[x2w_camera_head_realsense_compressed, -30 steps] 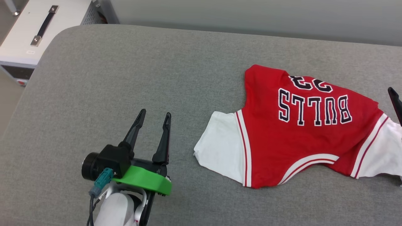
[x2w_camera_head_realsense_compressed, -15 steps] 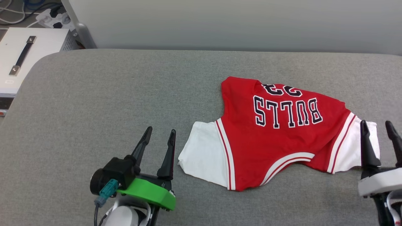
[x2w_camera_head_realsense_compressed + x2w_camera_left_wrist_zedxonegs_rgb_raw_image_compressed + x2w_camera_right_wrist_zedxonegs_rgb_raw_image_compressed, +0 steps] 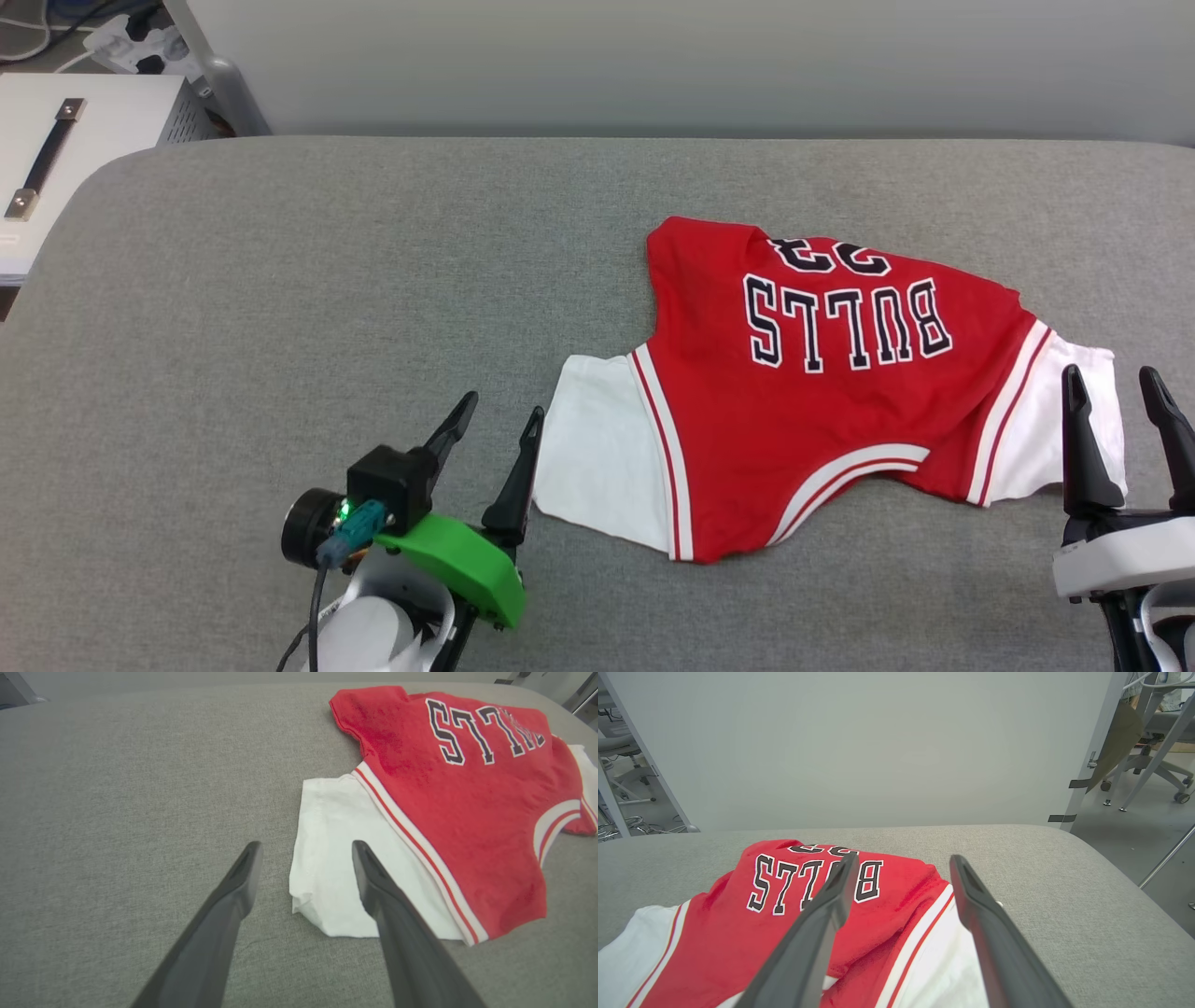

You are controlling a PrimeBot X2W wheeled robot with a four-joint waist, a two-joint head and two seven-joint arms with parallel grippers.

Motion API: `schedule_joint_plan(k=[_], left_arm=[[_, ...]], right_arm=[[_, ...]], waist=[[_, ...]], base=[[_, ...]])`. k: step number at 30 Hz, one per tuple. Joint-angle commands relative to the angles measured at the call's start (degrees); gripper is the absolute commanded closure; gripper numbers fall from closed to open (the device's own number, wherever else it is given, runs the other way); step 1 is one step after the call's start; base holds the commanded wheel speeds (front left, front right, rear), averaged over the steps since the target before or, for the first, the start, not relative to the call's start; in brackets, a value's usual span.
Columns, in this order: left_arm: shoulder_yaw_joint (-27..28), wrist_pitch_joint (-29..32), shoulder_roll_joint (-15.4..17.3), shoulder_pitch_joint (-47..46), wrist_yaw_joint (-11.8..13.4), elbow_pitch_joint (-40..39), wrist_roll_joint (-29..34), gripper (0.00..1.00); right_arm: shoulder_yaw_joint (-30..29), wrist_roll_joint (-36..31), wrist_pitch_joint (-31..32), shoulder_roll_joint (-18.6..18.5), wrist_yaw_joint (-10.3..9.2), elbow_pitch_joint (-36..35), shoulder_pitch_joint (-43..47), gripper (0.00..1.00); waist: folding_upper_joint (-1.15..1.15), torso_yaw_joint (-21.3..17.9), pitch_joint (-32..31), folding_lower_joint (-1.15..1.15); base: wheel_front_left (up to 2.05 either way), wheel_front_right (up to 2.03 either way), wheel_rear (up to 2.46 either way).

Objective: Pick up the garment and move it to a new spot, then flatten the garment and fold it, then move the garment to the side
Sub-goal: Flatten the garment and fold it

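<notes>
The garment (image 3: 822, 401) is a red jersey T-shirt with white sleeves and black lettering. It lies loosely bunched on the grey padded table (image 3: 280, 308), right of centre, lettering upside down in the head view. My left gripper (image 3: 499, 408) stands open just left of its white left sleeve (image 3: 336, 858), fingers straddling the sleeve's edge in the left wrist view (image 3: 303, 847). My right gripper (image 3: 1111, 383) is open at the lower right, over the white right sleeve (image 3: 1036, 429). In the right wrist view the open fingers (image 3: 901, 858) frame the garment (image 3: 794, 905).
A white equipment case with a black handle (image 3: 56, 159) stands beyond the table's left corner. A grey wall (image 3: 653, 65) runs behind the table. Office chairs and metal legs (image 3: 1148, 742) show past the table's right end.
The head camera has swung, bringing the right gripper into view. The left gripper has edged right, closer to the white sleeve. The garment lies as before.
</notes>
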Motion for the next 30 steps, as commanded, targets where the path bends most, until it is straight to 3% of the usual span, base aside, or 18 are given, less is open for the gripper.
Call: schedule_joint_plan(k=[1, 4, 9, 15, 25, 26, 27, 28, 30], left_arm=[[-0.5, 3.2, 0.3, -0.8, 0.7, -0.5, 0.3, 0.00], [-1.1, 11.0, 1.2, -0.8, 2.7, -1.7, 1.2, 0.00], [-1.1, 16.6, 2.6, -0.9, 5.4, -2.2, 2.9, 0.00], [-0.7, 16.9, 3.3, -1.5, 6.9, -0.5, 3.6, 0.00], [-0.7, 16.6, 3.1, -2.7, 6.4, 4.8, 2.3, 0.00], [-0.7, 17.0, 3.0, -2.6, 6.2, 5.2, 2.0, 0.31], [-0.8, 17.3, 2.9, -2.6, 6.1, 5.5, 1.7, 0.88], [-0.9, 17.8, 2.9, -2.5, 5.8, 5.9, 1.4, 1.00], [-1.0, 18.4, 3.0, -2.2, 5.4, 6.4, 0.9, 1.00]], right_arm=[[0.3, -0.6, 0.2, 0.0, -0.06, -0.2, 0.6, 0.00], [0.9, -1.1, 0.0, 0.0, -0.06, 0.1, 0.4, 0.00], [1.5, -1.3, -0.6, 0.2, -0.06, 0.9, -0.3, 0.00], [1.9, -1.3, -1.2, 0.2, -0.06, 1.9, -1.0, 0.00], [2.1, -1.4, -1.7, -0.1, -0.06, 3.2, -1.8, 0.00], [2.2, -1.4, -1.8, -0.2, -0.06, 3.3, -1.9, 0.00], [2.2, -1.4, -1.8, -0.2, -0.06, 3.4, -1.9, 0.00], [2.2, -1.3, -1.8, -0.3, -0.06, 3.5, -1.9, 0.00], [2.3, -1.3, -1.8, -0.4, -0.06, 3.8, -1.9, 0.00]], waist=[[0.00, -0.7, 0.9, 0.00], [0.00, -1.8, 1.7, 0.00], [0.00, -3.3, 2.8, 0.00], [0.00, -4.6, 4.1, 0.00], [0.00, -5.2, 5.5, 0.00], [0.00, -5.2, 5.5, 0.00], [0.00, -5.2, 5.5, 0.00], [0.00, -5.2, 5.4, 0.00], [0.00, -5.1, 5.2, 0.00]], base=[[0.00, 0.00, 0.00], [0.00, 0.00, 0.00], [0.00, 0.00, 0.00], [0.00, 0.00, 0.00], [0.00, 0.00, 0.00], [0.00, 0.00, 0.00], [0.00, 0.00, 0.00], [0.00, 0.00, 0.00], [0.00, 0.00, 0.00]])
